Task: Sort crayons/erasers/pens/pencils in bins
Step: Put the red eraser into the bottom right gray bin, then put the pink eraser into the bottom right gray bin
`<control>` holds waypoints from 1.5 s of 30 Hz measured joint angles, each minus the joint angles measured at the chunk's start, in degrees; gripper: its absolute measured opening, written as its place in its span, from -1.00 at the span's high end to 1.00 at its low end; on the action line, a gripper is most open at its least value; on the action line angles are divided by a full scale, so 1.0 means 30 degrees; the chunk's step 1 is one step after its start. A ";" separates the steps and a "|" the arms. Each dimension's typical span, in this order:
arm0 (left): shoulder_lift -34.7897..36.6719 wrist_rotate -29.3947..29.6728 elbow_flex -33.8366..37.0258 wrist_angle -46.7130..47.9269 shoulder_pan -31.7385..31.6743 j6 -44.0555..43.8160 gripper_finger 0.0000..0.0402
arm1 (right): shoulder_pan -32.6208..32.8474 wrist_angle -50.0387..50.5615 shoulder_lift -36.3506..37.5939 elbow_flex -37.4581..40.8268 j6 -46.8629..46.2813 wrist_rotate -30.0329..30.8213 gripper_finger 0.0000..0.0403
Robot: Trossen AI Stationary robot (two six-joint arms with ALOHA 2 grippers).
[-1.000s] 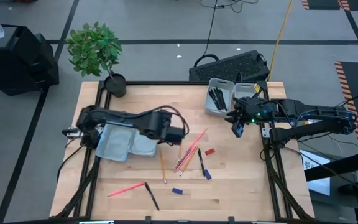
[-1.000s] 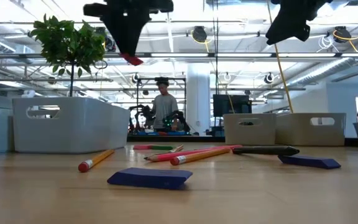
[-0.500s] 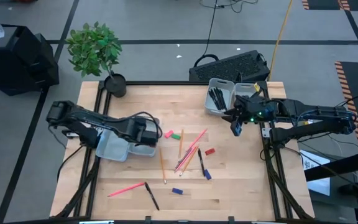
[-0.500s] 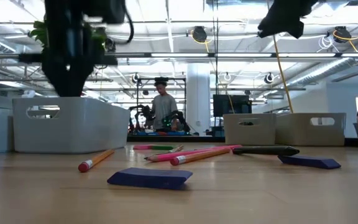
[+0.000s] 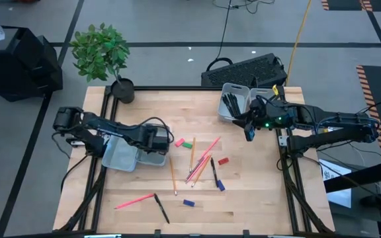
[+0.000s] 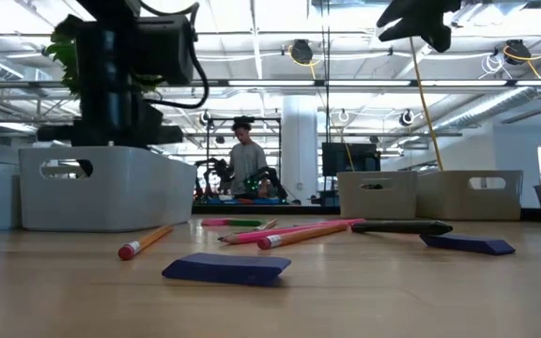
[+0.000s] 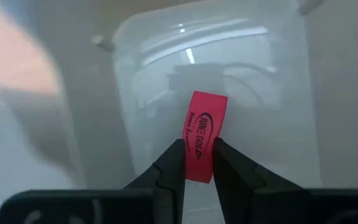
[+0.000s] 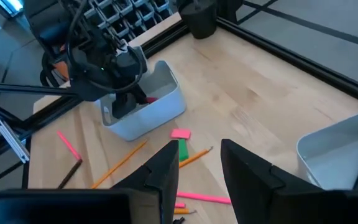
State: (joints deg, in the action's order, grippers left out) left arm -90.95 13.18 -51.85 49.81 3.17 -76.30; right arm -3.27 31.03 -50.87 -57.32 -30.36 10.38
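At the high view's left, the left hand (image 7: 196, 163) hangs inside a grey bin (image 5: 152, 157), fingers pinched on a red eraser (image 7: 202, 135). At upper right, another bin (image 5: 225, 111) holds black pens (image 5: 233, 102). Beside it the right hand (image 5: 248, 135) hovers, parted and empty, well apart from the pencils (image 5: 200, 162) mid-counter.

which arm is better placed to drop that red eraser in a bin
The left. Its gripper is shut on the red eraser directly over a light-grey bin at the table's left. The right gripper is open and empty, hovering near the bins at the table's right.
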 joint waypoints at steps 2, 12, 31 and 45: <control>-0.0025 -0.0228 0.0005 -0.0054 -0.0102 0.0443 0.59 | 0.0000 0.0000 -0.0007 0.0000 -0.0159 0.0005 0.45; 0.0458 -0.3068 -0.1844 0.3226 -0.0977 0.3665 0.06 | 0.0000 0.0000 0.0000 0.0000 -0.0735 -0.0017 0.45; -0.3270 -0.2343 -1.2388 0.2119 -0.2543 1.4611 0.07 | -0.0007 -0.1345 -0.0007 -0.0007 -0.1249 -0.0018 0.45; -1.1258 -0.3885 -1.7812 0.7757 -0.3235 1.7451 0.07 | -0.0007 -0.1413 -0.0007 -0.0007 -0.2004 0.0012 0.45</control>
State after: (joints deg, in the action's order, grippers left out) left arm -124.73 1.52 -105.28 73.08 -6.54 -23.95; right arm -3.29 26.79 -50.89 -57.34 -36.38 10.41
